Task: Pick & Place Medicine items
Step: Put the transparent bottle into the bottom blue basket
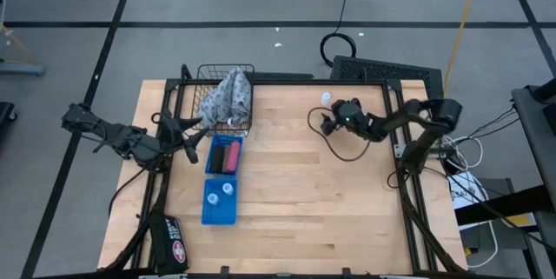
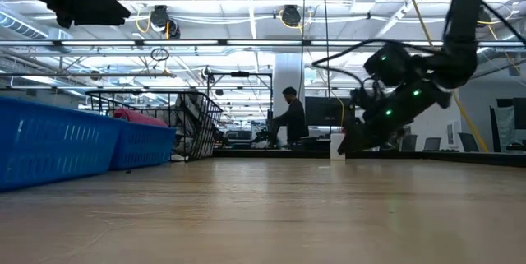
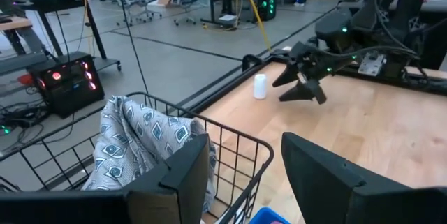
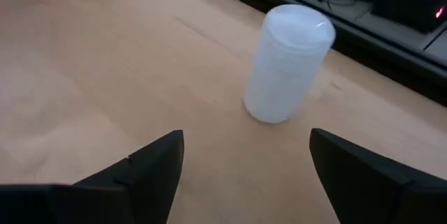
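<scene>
The right gripper [image 4: 244,175] hangs low over the far right part of the wooden table [image 1: 304,192], its two dark wedge-shaped fingers spread wide apart and empty, with a small white bottle [image 4: 288,63] standing upright on the wood just beyond the fingertips, not touched by either; that bottle is a smooth, matt, translucent white cylinder with a flat round top, and in the high view it is only a pale dot [image 1: 326,98] near the table's far edge, half lost against the arm; the low view shows it plainly beside the gripper's tips.

The left gripper [image 3: 244,175] waits above the left side of the table beside a black wire basket [image 1: 228,77]; its blunt dark fingers stand apart with nothing between them; the basket holds a crumpled grey patterned cloth [image 3: 143,140], whose diamond print shows best in the left wrist view.

Near of the basket lie two blue plastic trays end to end; the farther tray [image 1: 212,155] holds a black oblong container [image 1: 223,155] and a pink tube [image 1: 234,157] side by side, the nearer tray [image 1: 207,205] holds two white bottles [image 1: 221,193]; only the high view shows these contents, since the low view gives just ribbed blue walls and a sliver of pink above the rim; a person [image 2: 289,116] shows far off in the room beyond, small and indistinct.
</scene>
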`<state>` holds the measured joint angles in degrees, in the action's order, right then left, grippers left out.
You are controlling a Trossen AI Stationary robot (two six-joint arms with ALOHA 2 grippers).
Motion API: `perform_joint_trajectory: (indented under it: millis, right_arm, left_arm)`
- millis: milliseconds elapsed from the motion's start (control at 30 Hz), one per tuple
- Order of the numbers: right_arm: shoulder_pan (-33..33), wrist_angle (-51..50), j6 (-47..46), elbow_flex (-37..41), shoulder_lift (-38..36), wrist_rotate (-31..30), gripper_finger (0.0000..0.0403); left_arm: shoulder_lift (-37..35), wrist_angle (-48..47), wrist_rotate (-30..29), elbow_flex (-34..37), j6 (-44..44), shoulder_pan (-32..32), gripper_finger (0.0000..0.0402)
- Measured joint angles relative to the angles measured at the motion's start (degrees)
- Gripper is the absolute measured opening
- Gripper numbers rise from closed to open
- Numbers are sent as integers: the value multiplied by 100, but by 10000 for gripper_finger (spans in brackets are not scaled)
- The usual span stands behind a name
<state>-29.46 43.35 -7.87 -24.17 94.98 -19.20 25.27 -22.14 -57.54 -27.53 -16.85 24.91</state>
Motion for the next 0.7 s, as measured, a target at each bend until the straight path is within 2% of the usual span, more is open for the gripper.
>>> perform_joint_trajectory:
  millis: [167,300,500,700]
  right_arm:
    - [-165,-5,-39,-556,621,199,288]
    - [-290,-280,-69,-885,804,-38,286]
    - [-470,-303,-348,-1004,799,-144,283]
    - [-595,-290,-107,-1007,802,292,279]
  left_arm:
    - [65,-62,7,0,-24,-72,186]
    - [62,-227,15,0,-219,-155,186]
    - [62,-455,43,2,-444,-256,186]
    - [101,-533,49,2,-469,-397,186]
